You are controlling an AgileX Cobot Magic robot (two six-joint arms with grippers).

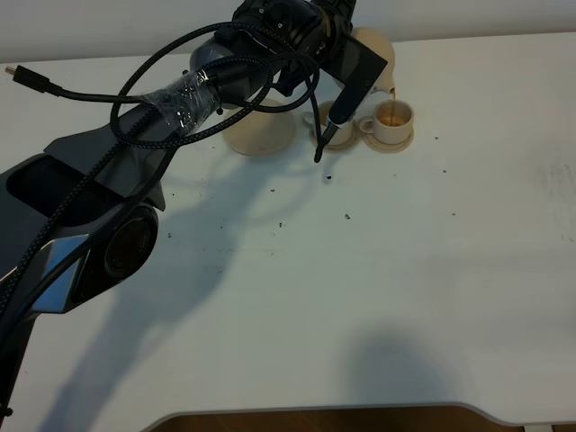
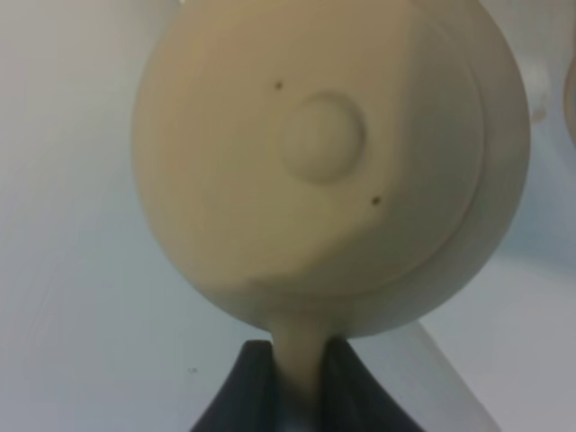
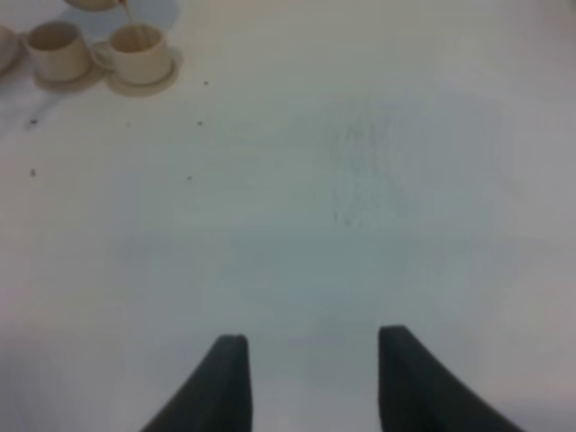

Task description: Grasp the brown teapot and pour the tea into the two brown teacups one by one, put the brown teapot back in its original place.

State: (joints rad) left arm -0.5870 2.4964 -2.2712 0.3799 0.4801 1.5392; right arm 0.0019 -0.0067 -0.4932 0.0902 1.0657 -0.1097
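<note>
Tan ceramic fills the left wrist view: the brown teapot [image 2: 315, 162] hangs from the left tool [image 2: 299, 360], whose dark fingers are closed tight on the loop handle, the knobbed lid facing the camera. The spout is out of sight there, on the far side of the belly. From the high camera the pot is raised at the back of the worktop [image 1: 405, 270], tipped so that a thin stream of tea [image 1: 393, 94] falls into the filling teacup [image 1: 393, 117], which shows brown liquid inside.

The pot's handle-to-spout line runs from the tool out toward that cup, so the pour looks well aimed. The second teacup [image 3: 56, 49] stands just beside the first, on the side toward the wide saucer [image 1: 261, 135] (how much tea it holds, if any, cannot be told from here). If it is unfilled, the next move is probably a short sideways shift of the spout along the row, with the pot levelled first to stop drips between saucers.

The right tool [image 3: 314, 337] hovers over bare worktop well apart from the cups, fingers spread wide and holding nothing; the left arm is plainly the nearer one.
</note>
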